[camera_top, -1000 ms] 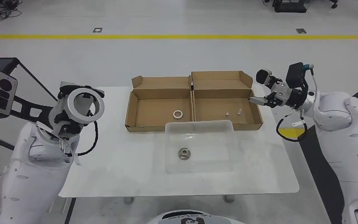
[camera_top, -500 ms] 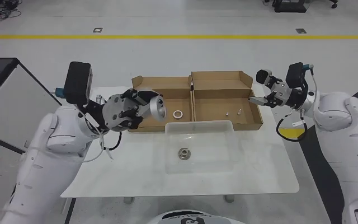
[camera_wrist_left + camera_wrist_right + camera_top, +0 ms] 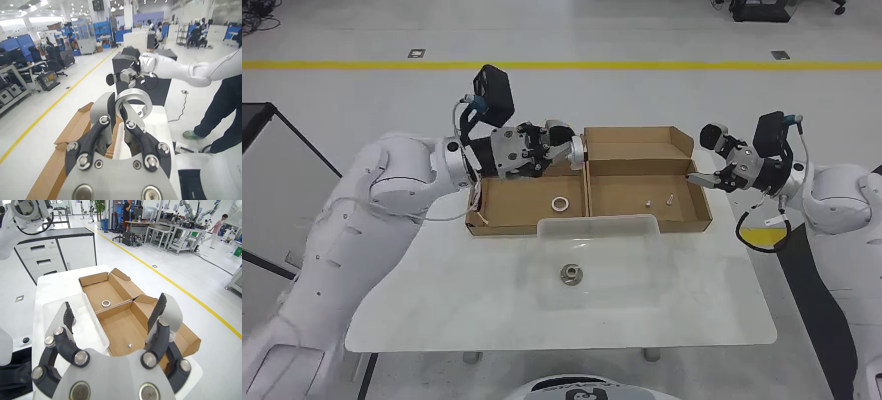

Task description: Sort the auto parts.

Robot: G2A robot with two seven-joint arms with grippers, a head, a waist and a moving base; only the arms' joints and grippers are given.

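Observation:
My left gripper (image 3: 560,152) hangs over the back edge of the left cardboard box (image 3: 512,200), near the seam with the right box (image 3: 627,190). It is shut on a large silver ring (image 3: 574,147), one finger inside the ring (image 3: 134,103) and one outside. A small metal ring (image 3: 560,204) lies in the left box. Two small bolts (image 3: 669,198) lie in the right box. A flanged round part (image 3: 570,272) sits in the clear tray (image 3: 597,226). My right gripper (image 3: 712,162) hovers open and empty beyond the right box's right end.
The boxes stand side by side at the back of the white table (image 3: 442,300), with the tray just in front of them. In the right wrist view the small ring (image 3: 106,303) and one bolt (image 3: 129,345) show between the open fingers (image 3: 162,306).
My left arm has swung from the table's far left across to the back of the left box, carrying the large ring. The right arm has stayed put.

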